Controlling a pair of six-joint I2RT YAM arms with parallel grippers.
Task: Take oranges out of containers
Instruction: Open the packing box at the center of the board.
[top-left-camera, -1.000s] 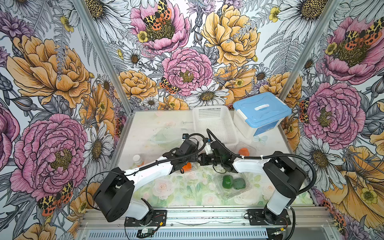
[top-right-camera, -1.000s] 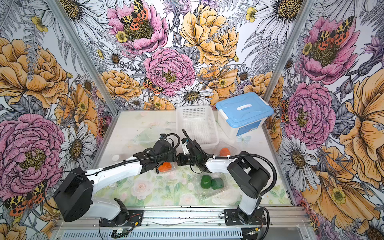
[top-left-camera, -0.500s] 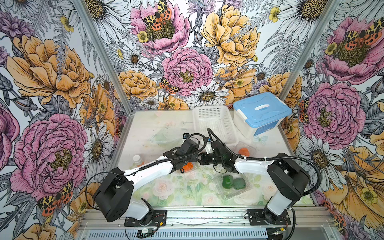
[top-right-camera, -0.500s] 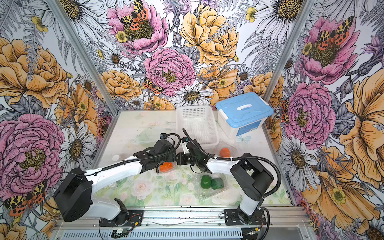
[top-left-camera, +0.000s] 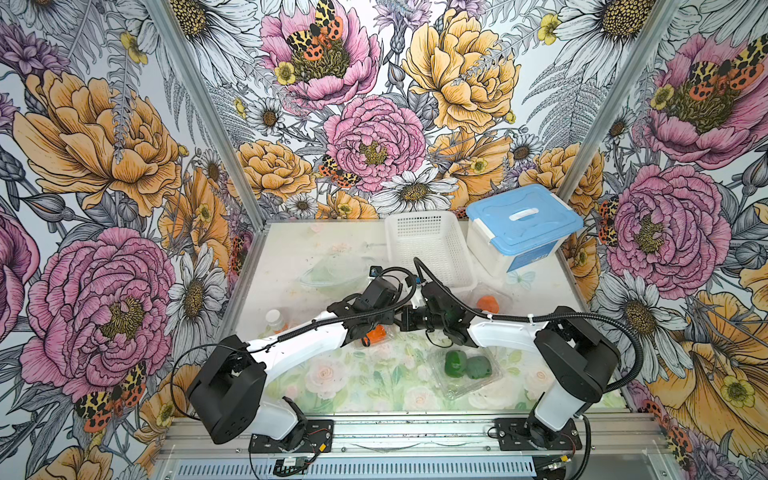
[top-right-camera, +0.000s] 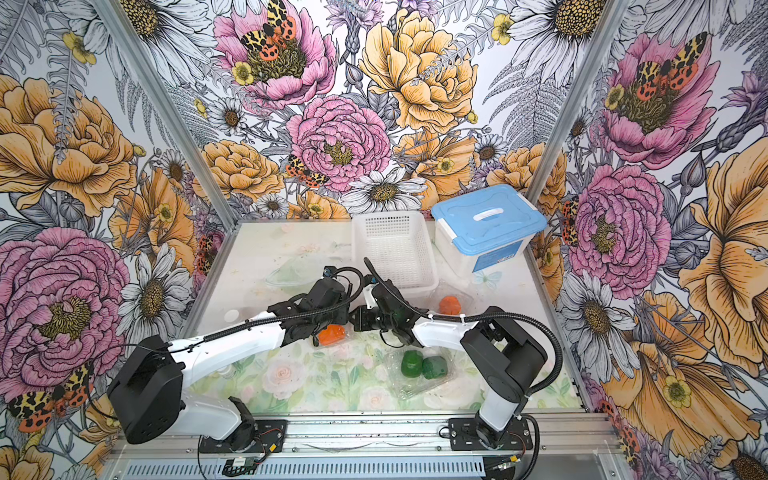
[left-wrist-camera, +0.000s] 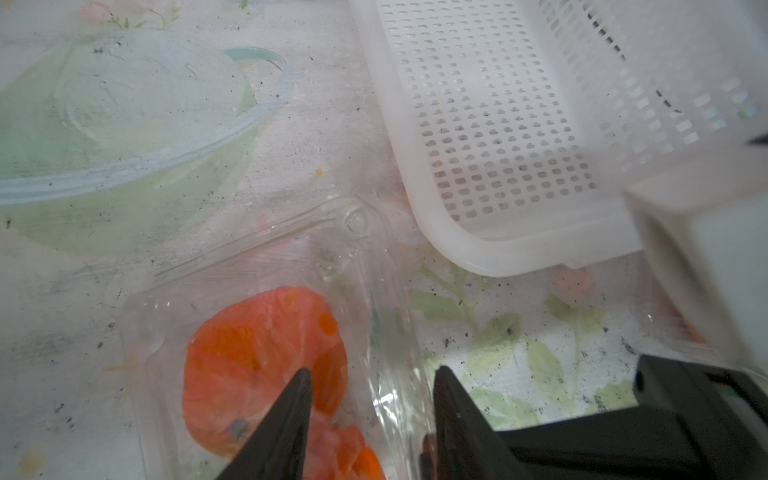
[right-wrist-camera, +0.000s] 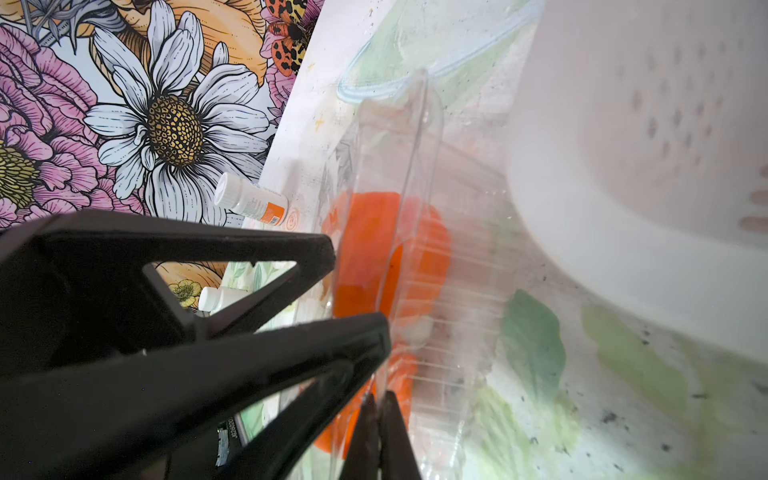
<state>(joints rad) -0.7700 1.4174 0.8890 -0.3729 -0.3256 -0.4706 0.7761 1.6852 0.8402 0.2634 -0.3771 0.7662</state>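
**None out yet: first pick in hand**

- Middle clamshell (left-wrist-camera: 353, 216), centre of the table (top-left-camera: 332, 386): two oranges (left-wrist-camera: 266, 365) are seen lying in it in the left wrist view.
- Right gripper (right-wrist-camera: 379, 397): the fingers are pressed together on a thin clear edge of this box. The edge is judged to be the lid, which is held up on edge.
- Left gripper (left-wrist-camera: 372, 370): the fingers are set apart and lowered at the opened box. One tip is seen over an orange, and the box's wall lies between the two tips. Whether a fruit is touched cannot be told.
- A third orange (top-left-camera: 487, 304) is noted just beside the white basket (top-left-camera: 428, 249), apparently inside a second clamshell (top-right-camera: 467, 296). Whether its lid is shut cannot be told.
- Two green fruits (top-left-camera: 455, 365) are seated side by side in a third clamshell (top-left-camera: 457, 390), which appears folded open, near the right arm's base.
- A fourth orange one is not made out.

Progress: no fruit is found loose on the table or in the basket, so nothing is judged done beyond lid opening. Every fruit in view is left to be lifted out. The middle box is judged to be the one in work.
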